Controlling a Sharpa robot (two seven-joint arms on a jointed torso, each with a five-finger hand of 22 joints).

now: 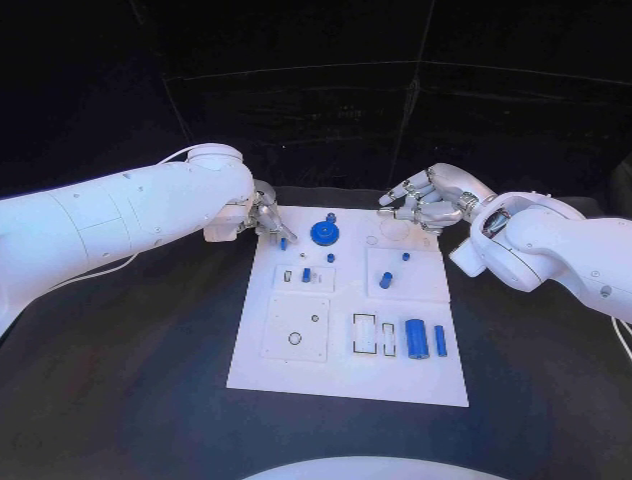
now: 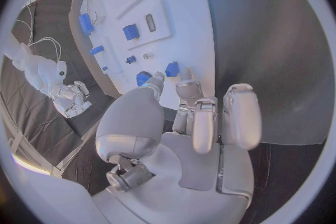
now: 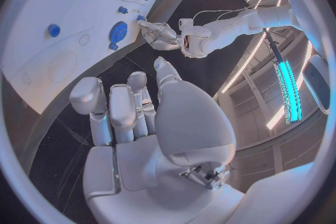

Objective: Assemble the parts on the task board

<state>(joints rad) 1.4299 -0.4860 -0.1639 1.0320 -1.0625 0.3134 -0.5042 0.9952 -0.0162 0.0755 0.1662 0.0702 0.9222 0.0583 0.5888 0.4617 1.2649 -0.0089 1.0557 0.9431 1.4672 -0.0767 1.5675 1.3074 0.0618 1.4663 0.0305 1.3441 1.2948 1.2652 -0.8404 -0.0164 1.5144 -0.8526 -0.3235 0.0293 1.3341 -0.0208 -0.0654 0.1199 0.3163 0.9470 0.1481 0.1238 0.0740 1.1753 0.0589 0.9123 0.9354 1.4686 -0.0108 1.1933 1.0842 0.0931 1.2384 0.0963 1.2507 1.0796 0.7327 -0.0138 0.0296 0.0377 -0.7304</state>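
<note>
The white rectangular task board (image 1: 348,375) lies flat on the black table (image 1: 129,370), between the two hands. Just beside the left hand (image 1: 263,220), at the board's far corner, stands a small blue peg (image 1: 283,243), and a round blue disc part (image 1: 323,233) sits a little further in from those fingers. The left wrist view shows two fingertips (image 2: 158,77) reaching down to the peg at the board's edge; whether they actually pinch it cannot be told. The other fingers of that hand are loosely spread.

The right hand (image 1: 429,206) hovers over the board's opposite far corner, holding nothing, fingers apart and slightly curled. Further from both hands lie a blue cylinder (image 1: 417,339) and a thin blue bar (image 1: 440,340), side by side near the board's near end.

The step in hand looks like the left hand taking or seating the peg. The next move probably calls for a firm pinch on it, kept upright, before carrying it to a hole.
</note>
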